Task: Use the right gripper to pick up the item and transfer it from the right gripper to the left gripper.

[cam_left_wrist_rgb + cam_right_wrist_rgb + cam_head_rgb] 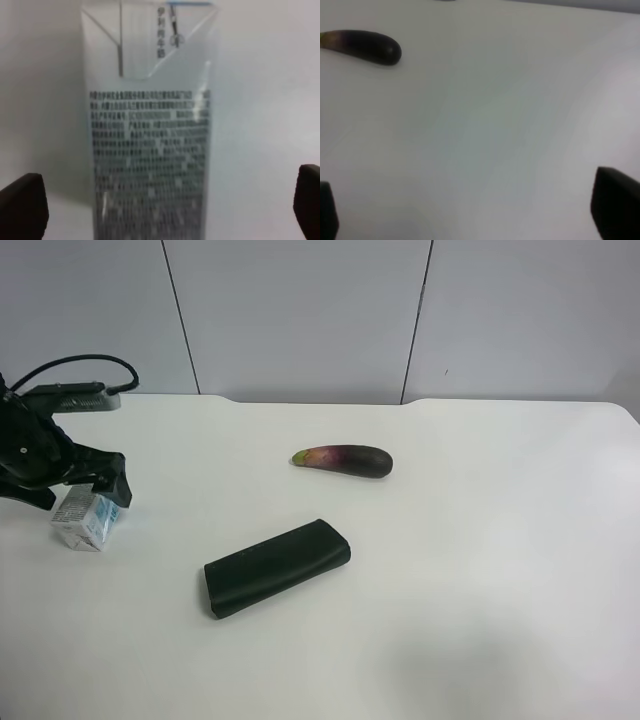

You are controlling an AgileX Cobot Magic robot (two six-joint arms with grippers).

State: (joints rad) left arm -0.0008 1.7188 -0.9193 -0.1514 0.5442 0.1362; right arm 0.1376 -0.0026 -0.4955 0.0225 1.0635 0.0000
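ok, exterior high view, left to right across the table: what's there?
Arm's tool over the drink carton → black case → eggplant.

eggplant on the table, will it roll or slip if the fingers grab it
The eggplant looks rounded and tapered, so a push would probably roll it in a curve. Its glossy skin may slip between fingers. It seems firm, unlikely to flop.
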